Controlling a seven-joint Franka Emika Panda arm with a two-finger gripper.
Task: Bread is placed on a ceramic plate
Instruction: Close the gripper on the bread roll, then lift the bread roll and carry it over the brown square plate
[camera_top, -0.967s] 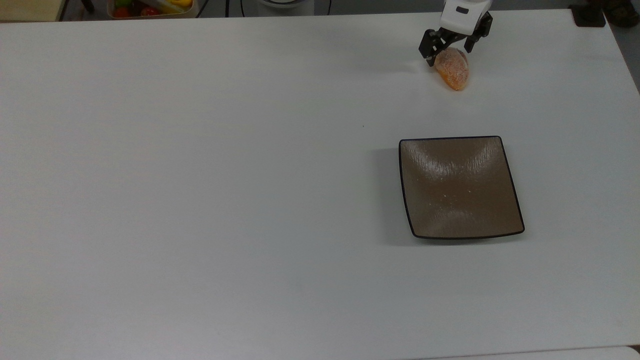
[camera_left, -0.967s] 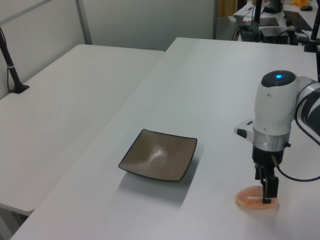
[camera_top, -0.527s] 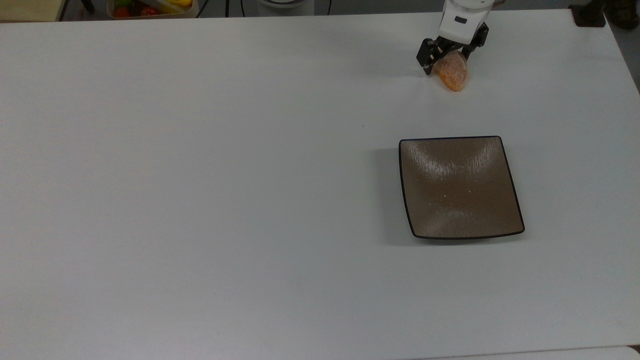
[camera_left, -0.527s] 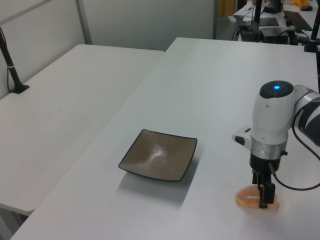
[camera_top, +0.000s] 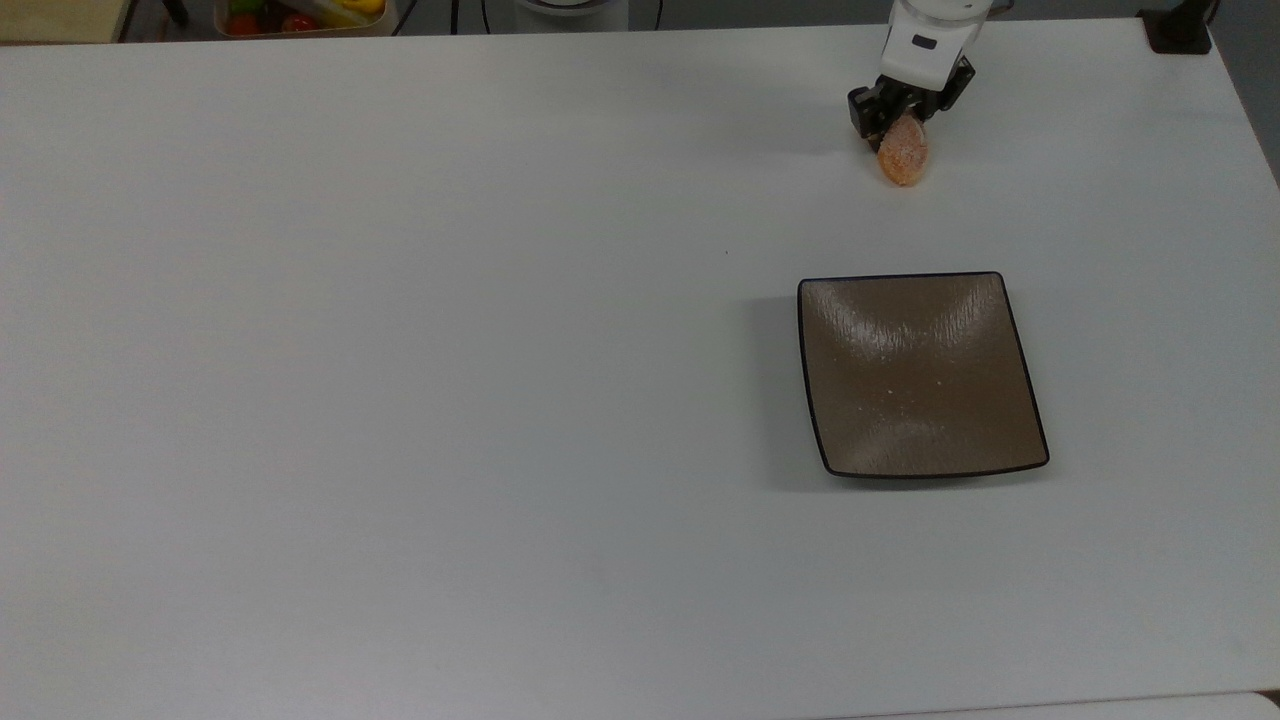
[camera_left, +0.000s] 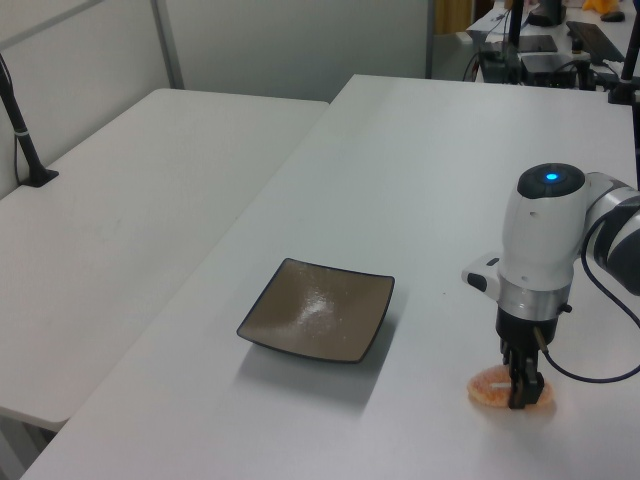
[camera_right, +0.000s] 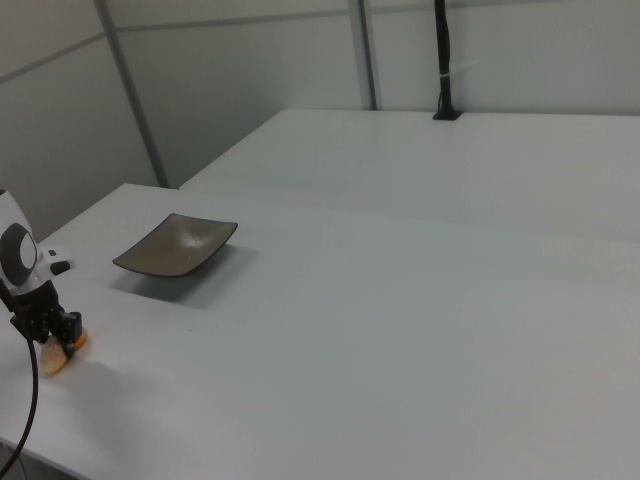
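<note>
**Gripper clamped on the bread, plate sitting empty**

In the top view, you are looking at the gripper (camera_top: 900, 120) pointing down at the far edge of the white table (camera_top: 400, 400), near the top view's upper right. Its 2 black fingers are pinching the upper end of the bread (camera_top: 902, 155), an orange-golden speckled roll whose lower end is pointing toward the ceramic plate (camera_top: 920, 375). The jaws are standing narrow, closed against the roll's sides. The square brown-grey plate is lying well apart from the bread, lower in the top view and roughly in line with it, and nothing is resting on its glossy surface. A tray of colourful items (camera_top: 300, 15) is peeking in at the upper left edge, beyond the table.

In the left view, you are seeing the white arm (camera_left: 540, 240), with a blue light glowing on its top, standing over the bread (camera_left: 492, 390) at the left view's lower right. The dark fingers are reaching down onto the roll, which is lying low against the table. The plate (camera_left: 318, 310) is sitting to the left view's left of it, apart.

In the right view, the gripper (camera_right: 45, 330) is working at the right view's lower left edge, with the bread (camera_right: 60, 355) showing orange beneath the fingers. The plate (camera_right: 175, 247) is resting farther back on the table, apart from both.
</note>
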